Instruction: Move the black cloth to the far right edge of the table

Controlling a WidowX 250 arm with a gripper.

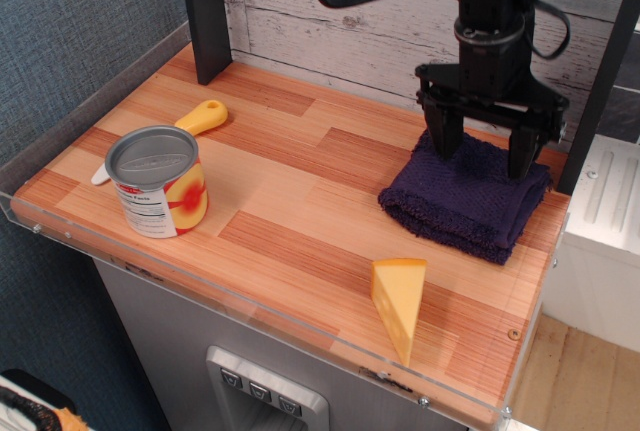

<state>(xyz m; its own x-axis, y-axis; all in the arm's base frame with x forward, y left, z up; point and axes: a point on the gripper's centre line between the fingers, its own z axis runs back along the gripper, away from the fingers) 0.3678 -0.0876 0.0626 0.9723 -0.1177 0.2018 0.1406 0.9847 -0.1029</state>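
one cloth (463, 196) lies at the table's (300, 191) right side, right of frame, under the gripper (485, 154) – jaws spread wide, holding nothing – and a low fingertip could snag the fluffy pile and drag it back.

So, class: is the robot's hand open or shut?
Open. The hand has its fingers spread wide above the black cloth, gripping nothing.
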